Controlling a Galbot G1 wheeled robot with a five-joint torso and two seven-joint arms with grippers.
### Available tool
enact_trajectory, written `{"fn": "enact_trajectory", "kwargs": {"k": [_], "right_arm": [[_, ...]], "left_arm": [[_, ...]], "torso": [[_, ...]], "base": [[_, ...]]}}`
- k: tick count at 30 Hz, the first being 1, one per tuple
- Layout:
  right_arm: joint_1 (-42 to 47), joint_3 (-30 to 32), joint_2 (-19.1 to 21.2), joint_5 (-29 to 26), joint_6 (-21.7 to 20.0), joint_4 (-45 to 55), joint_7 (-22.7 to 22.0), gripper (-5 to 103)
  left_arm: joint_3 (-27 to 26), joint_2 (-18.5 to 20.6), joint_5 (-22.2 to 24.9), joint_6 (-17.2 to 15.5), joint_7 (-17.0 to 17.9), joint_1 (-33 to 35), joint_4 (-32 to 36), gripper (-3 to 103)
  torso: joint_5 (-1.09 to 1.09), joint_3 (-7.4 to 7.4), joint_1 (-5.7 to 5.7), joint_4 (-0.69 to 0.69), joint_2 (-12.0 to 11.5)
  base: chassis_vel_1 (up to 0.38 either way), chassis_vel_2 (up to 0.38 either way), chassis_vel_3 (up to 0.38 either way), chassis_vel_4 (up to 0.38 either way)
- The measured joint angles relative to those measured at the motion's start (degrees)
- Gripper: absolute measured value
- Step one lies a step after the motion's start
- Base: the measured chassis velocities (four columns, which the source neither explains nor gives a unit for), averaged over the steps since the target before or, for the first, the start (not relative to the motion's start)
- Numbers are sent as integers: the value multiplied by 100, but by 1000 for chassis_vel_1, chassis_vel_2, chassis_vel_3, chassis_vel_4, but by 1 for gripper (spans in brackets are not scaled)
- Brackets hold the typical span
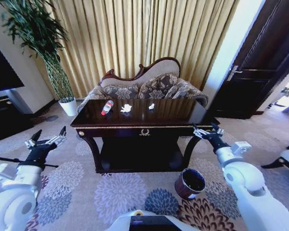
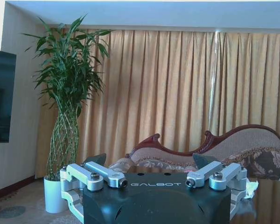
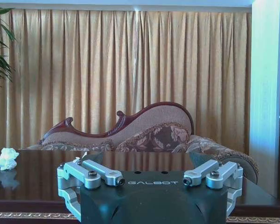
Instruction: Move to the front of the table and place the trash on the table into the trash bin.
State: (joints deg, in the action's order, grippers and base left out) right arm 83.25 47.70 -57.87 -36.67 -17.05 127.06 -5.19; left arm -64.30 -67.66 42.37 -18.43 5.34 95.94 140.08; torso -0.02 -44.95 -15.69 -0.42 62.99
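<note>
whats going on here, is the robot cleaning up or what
The robot stands in front of the table with nothing picked up yet. The bottle and two crumpled white wads lie on the tabletop. The left gripper hovers open off the table's left end; the right gripper hovers open at its right front corner. Both are empty. The trash bin stands on the carpet by the table's right leg.

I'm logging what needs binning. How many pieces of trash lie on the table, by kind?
Plastic bottle with red cap: 1
Crumpled white paper wads: 2
Total: 3, all on the dark console table.
</note>
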Motion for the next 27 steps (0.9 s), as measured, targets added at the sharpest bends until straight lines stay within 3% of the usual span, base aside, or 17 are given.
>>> {"fn": "enact_trajectory", "kwargs": {"k": [7,21,27], "right_arm": [[-12,-22,38,-5,4,32,0,100],[-13,-78,18,3,10,57,6,100],[-8,-98,15,-47,19,22,5,100]], "left_arm": [[21,-3,1,-1,-5,-12,-8,100],[42,-36,-4,0,-6,-22,4,100],[92,-66,-15,9,17,-27,28,100]], "torso": [[1,0,0,0,0],[1,-3,-5,0,-3],[0,-3,-8,0,-4]], "base": [[-126,100,115,-117],[-244,244,247,-228],[-81,82,56,-79]]}}
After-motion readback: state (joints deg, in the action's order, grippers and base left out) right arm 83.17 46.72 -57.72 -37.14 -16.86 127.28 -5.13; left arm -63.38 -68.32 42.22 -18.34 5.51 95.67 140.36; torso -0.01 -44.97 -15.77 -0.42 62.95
